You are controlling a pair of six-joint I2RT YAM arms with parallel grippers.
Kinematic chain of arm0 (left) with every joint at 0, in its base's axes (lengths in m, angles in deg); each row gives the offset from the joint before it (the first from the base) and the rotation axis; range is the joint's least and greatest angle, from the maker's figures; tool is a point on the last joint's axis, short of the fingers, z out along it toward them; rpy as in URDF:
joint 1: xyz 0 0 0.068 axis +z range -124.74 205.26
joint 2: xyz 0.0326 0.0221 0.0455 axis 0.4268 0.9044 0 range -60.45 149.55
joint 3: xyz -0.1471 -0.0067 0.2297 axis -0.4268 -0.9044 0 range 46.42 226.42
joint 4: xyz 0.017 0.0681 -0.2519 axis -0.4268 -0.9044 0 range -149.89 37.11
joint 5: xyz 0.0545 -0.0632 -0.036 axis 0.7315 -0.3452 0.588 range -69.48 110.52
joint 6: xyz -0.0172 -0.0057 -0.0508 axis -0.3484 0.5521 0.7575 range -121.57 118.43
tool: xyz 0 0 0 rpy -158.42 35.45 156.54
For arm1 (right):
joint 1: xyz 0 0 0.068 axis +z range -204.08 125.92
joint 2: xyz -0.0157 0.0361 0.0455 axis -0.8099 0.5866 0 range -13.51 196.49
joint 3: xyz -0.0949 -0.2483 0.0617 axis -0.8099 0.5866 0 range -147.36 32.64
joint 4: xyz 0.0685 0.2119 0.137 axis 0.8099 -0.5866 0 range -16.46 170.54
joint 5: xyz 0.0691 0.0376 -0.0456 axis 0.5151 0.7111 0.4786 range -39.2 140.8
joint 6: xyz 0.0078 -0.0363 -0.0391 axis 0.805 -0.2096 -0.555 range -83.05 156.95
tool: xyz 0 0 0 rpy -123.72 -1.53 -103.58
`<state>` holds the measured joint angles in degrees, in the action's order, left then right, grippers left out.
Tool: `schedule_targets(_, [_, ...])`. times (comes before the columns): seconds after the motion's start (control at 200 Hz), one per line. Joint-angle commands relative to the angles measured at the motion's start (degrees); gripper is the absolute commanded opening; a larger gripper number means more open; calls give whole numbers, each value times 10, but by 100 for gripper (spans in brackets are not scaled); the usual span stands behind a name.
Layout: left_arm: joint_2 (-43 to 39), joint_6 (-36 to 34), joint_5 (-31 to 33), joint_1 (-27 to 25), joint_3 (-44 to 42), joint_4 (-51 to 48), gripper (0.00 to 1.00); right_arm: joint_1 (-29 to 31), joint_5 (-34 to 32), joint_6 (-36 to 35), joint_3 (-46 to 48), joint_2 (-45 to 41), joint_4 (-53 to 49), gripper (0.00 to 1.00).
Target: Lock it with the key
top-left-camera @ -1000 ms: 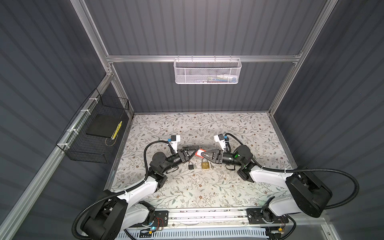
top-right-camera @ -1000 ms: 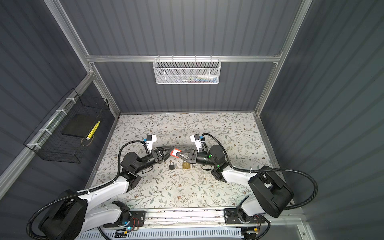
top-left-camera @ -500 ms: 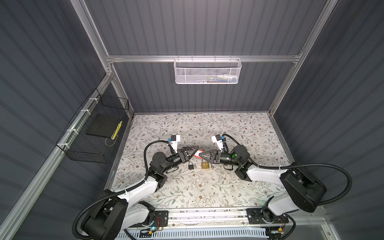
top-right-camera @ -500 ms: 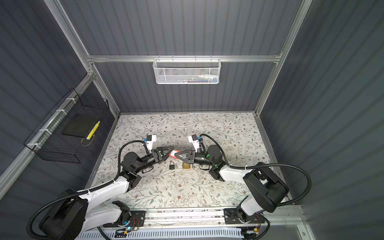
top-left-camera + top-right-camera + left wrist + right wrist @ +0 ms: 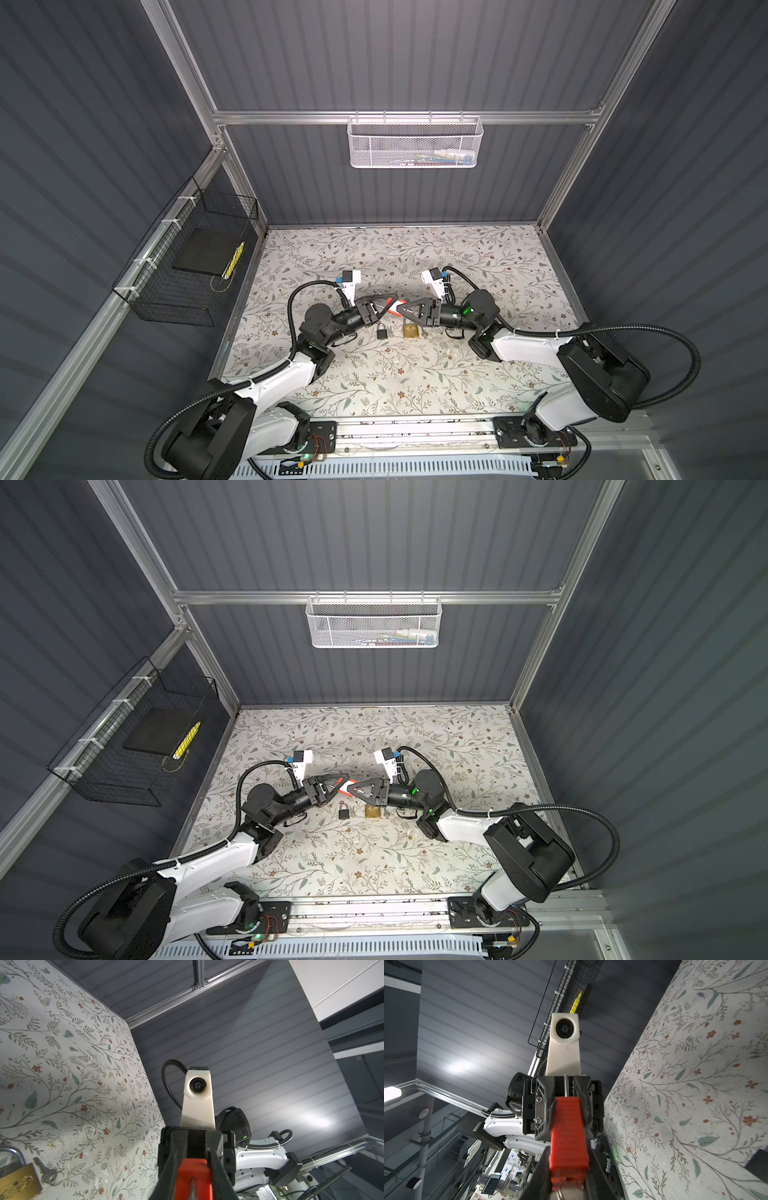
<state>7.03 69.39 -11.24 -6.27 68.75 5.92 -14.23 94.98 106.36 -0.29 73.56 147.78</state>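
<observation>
A red padlock (image 5: 395, 306) (image 5: 348, 786) hangs above the table's middle, held from both ends. My right gripper (image 5: 402, 310) (image 5: 569, 1159) is shut on its ribbed body (image 5: 568, 1130). My left gripper (image 5: 391, 300) (image 5: 195, 1153) is shut on the opposite end (image 5: 193, 1176), where the thin steel shackle (image 5: 566, 1086) runs back between its fingers. A metal ring (image 5: 560, 1191) shows at the lock's end between my right fingers. Whether a key sits in the lock there is hidden.
On the floral table (image 5: 374, 374), just in front of the grippers, lie a black padlock (image 5: 382, 331) (image 5: 343, 811) and a brass padlock (image 5: 410, 330) (image 5: 18, 1182) with a key (image 5: 46, 1172) beside it. A black wire basket (image 5: 187, 282) hangs on the left wall and a white one (image 5: 415, 143) on the back wall.
My left gripper's jaws have closed from wide apart onto the red padlock. My right gripper, still holding the lock, has shifted slightly left toward it.
</observation>
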Motion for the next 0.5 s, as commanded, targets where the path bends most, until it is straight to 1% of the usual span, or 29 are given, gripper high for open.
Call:
schedule_targets(0.0, [-9, -6, -2, -4, 1, 11, 6, 2, -4, -13, -11, 7, 8, 5])
schedule_targets(0.125, [-15, -8, 5, -4, -4, 18, 0, 3, -7, -19, -5, 2, 0, 12])
schedule_targets(0.33, [-24, -7, 12, -3, -6, 23, 0, 1, -10, -27, 7, -14, -10, 26])
schedule_targets(0.4, [-24, -6, 12, -4, -6, 25, 0, -1, -10, -27, 10, -19, -12, 33])
schedule_targets(0.495, [-23, -3, 13, -3, -5, 29, 0, -3, -10, -28, 15, -25, -11, 38])
